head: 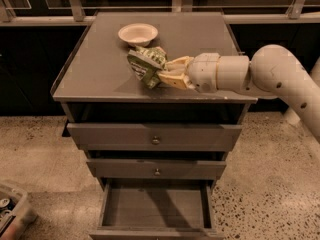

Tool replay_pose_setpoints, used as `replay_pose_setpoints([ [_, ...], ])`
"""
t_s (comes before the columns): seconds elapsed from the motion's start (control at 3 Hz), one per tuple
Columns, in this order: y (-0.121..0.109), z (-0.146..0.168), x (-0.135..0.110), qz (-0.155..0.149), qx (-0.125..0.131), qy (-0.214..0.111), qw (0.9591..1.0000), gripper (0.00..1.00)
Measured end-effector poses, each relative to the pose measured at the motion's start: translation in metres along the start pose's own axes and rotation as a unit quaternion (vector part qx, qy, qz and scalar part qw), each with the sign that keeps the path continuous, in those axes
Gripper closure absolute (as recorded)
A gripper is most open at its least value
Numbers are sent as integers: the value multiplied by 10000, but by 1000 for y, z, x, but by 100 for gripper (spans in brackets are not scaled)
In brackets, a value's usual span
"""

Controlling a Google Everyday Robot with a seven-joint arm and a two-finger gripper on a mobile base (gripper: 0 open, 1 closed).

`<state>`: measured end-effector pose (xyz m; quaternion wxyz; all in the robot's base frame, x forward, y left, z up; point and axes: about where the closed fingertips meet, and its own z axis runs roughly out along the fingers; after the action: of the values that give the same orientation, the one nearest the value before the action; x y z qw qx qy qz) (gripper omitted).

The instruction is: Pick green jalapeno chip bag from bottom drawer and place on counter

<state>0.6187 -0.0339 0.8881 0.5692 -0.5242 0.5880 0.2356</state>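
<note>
The green jalapeno chip bag (146,64) is crumpled and tilted over the middle of the counter (100,69), just in front of the white bowl. My gripper (162,74) comes in from the right on the white arm and is opening at the bag's right end; its tan fingers (176,64) are still at the foil. I cannot tell whether the bag's lower edge touches the counter top. The bottom drawer (155,206) stands pulled open below, its grey floor bare.
A white bowl (138,33) sits at the back of the counter. Two closed drawers with round knobs (156,140) lie above the open one. A bin with cans (10,211) stands on the speckled floor at lower left. A railing runs behind the cabinet.
</note>
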Motion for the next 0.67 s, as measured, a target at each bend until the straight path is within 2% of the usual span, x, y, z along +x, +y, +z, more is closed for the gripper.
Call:
replay_pose_setpoints([
  [0.67,0,0,0,0,0,0,10000,12],
])
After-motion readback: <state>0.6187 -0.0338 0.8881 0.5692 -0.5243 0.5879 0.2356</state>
